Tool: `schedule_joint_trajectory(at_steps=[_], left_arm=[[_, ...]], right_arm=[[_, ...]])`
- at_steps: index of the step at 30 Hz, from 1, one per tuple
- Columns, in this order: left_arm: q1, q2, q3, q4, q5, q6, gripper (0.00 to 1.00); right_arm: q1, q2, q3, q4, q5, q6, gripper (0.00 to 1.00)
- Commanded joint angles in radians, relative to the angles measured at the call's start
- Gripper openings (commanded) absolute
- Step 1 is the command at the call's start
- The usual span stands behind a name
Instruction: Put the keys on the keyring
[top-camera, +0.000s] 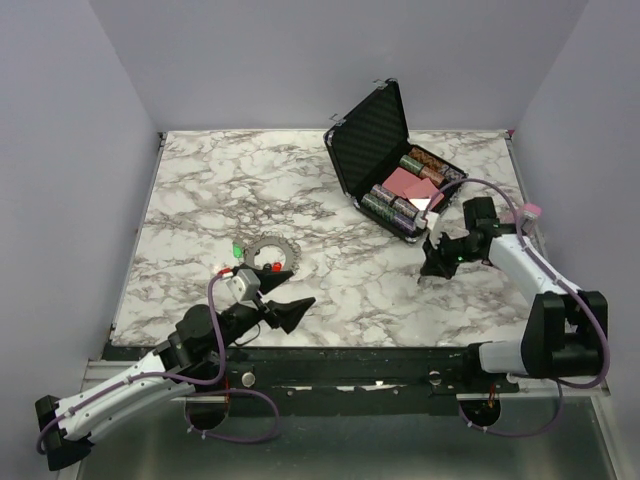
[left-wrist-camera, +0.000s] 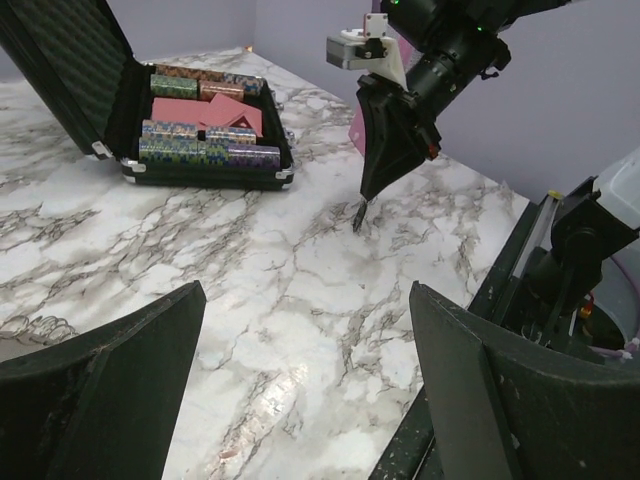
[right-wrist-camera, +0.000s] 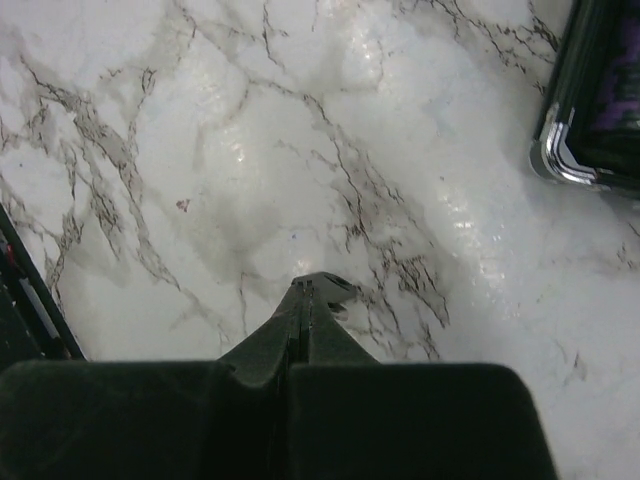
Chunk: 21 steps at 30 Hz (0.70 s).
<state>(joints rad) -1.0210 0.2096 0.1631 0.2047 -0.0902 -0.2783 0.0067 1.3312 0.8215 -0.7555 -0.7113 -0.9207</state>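
Observation:
The keyring lies coiled as a grey chain on the marble table, left of centre. A red-headed key rests at its near edge. My left gripper hovers just right of and nearer than the chain. It stands open, and its fingers are wide apart with only bare marble between them. My right gripper points down at the table on the right and is shut. A small, thin, dark key sticks out below its tip.
An open black hard case with rolls of chips and pink cards sits at the back right, close behind the right gripper. A small green piece lies left of the chain. The table's near edge runs just in front of both arms.

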Motion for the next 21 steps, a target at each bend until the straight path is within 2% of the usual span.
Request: schedule_joint_trajectory(at_steps=[1, 11, 21], left_arm=[[0.004, -0.027, 0.015, -0.044, -0.039, -0.021, 0.91], [0.004, -0.053, 0.006, -0.057, -0.054, -0.033, 0.91], [0.004, -0.061, -0.007, -0.057, -0.063, -0.035, 0.91]], right_arm=[[0.101, 0.069, -0.004, 0.151, 0.093, 0.163, 0.01], [0.226, 0.239, 0.085, 0.272, 0.102, 0.276, 0.01], [0.266, 0.289, 0.056, 0.39, 0.072, 0.292, 0.01]])
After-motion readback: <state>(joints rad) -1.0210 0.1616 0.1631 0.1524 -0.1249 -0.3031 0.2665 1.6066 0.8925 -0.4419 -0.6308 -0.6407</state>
